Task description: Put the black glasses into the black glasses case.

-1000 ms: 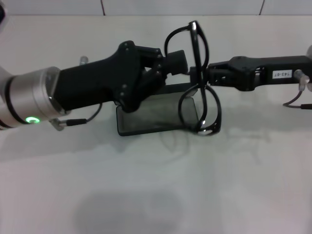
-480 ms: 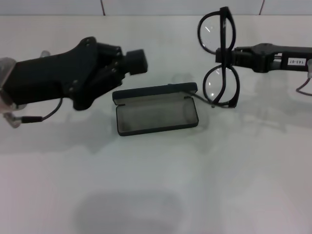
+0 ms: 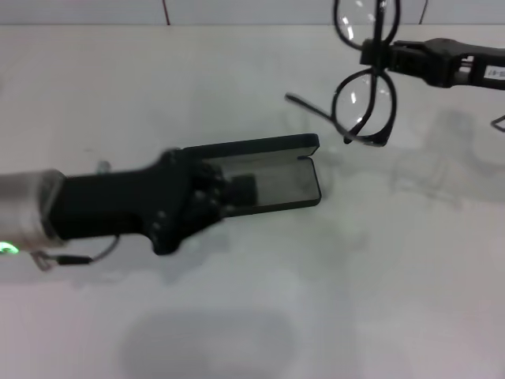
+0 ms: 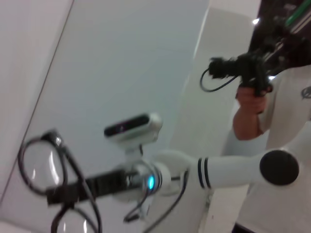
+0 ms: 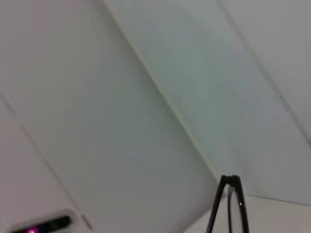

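The black glasses hang in the air at the back right, lenses one above the other, with one temple arm sticking out toward the left. My right gripper is shut on their bridge. They also show in the left wrist view as the black glasses and in the right wrist view as a thin frame. The black glasses case lies open on the table at centre, grey lining up, lid at the back. My left gripper hovers well above the case's left half, hiding it.
The white table runs on all sides of the case. A wall seam runs along the back. In the left wrist view the robot's right wrist camera and a person holding a device stand behind.
The right gripper has carried the glasses up and back to the right, away from the case. The left arm has swung down from beside the case to well above its left half.
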